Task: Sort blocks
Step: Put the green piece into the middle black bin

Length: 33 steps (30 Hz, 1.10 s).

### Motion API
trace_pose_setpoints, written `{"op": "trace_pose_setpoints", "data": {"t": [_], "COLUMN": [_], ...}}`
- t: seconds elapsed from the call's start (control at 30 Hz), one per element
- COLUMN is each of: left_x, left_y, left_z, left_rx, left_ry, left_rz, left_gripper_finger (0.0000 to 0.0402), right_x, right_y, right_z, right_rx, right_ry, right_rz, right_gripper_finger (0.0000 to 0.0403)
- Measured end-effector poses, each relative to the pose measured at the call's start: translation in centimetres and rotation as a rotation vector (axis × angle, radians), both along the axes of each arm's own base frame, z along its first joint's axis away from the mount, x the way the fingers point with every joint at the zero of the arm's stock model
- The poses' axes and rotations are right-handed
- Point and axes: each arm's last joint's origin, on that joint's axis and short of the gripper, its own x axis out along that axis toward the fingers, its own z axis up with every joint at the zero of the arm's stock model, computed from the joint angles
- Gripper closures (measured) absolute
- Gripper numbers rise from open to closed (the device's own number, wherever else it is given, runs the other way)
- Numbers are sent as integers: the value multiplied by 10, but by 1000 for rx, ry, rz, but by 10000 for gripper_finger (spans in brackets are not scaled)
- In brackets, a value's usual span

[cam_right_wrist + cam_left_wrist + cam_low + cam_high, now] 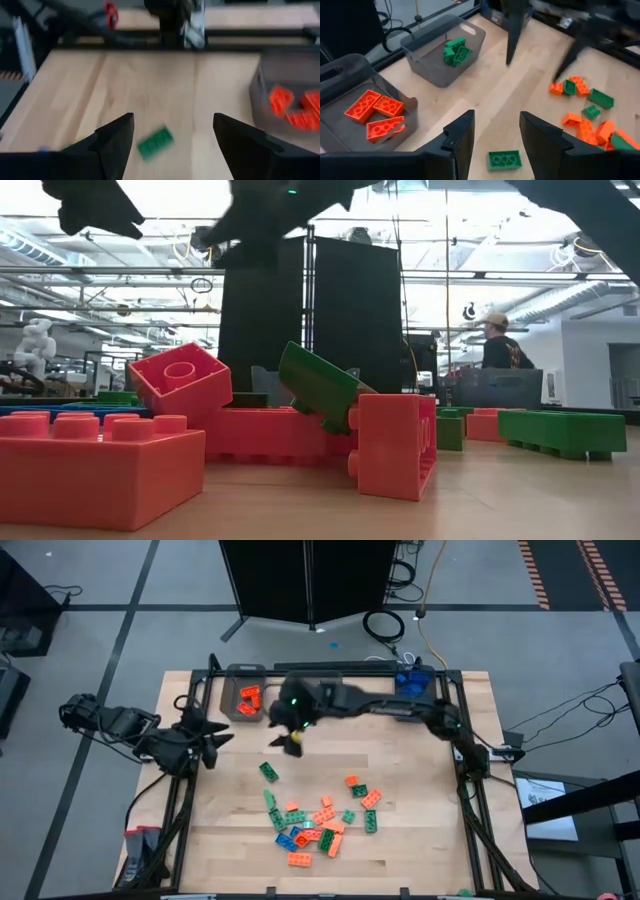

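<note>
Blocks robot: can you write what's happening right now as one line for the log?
left gripper: open, waiting at table's left | right gripper: open, empty, above lone green block | orange blocks: in bin | pile: unsorted

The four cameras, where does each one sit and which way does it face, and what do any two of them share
High view: overhead, straight down; both arms, left gripper, right gripper.
Low view: tabletop level, facing the room; close orange block, arms overhead.
Left wrist view: past its open fingers to the orange bin and green bin.
Right wrist view: past its open fingers.
Shared: both wrist views show the lone green block.
</note>
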Motion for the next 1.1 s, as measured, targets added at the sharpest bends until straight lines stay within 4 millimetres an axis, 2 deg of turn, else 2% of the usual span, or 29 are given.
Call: {"op": "trace_pose_setpoints", "data": {"t": [0.1, 0.2, 0.47, 0.53, 0.7, 0.83, 1.1], "left_x": [4, 6, 11, 11, 11, 11, 11], "left_y": [-1, -2, -4, -4, -4, -4, -4], "left_z": [-5, -10, -14, -14, -14, -14, -14], "left_rx": [33, 59, 86, 86, 85, 85, 85], "left_ry": [62, 126, 183, 182, 180, 180, 181], "left_rz": [9, 9, 11, 11, 10, 10, 9], "left_gripper_finger": [241, 241, 241, 241, 241, 241, 241], "right_x": [22, 38, 54, 55, 56, 56, 58], "right_y": [20, 39, 73, 81, 92, 90, 89], "right_z": [-22, -56, -123, -133, -142, -146, -165], "right_rx": [7, 9, -33, -69, -82, -103, -64], "right_ry": [-57, -29, 89, 104, 108, 106, 140], "right_rz": [-4, -33, -202, -266, -326, -407, -443], "right_gripper_finger": [135, 135, 135, 135, 135, 135, 135]}}
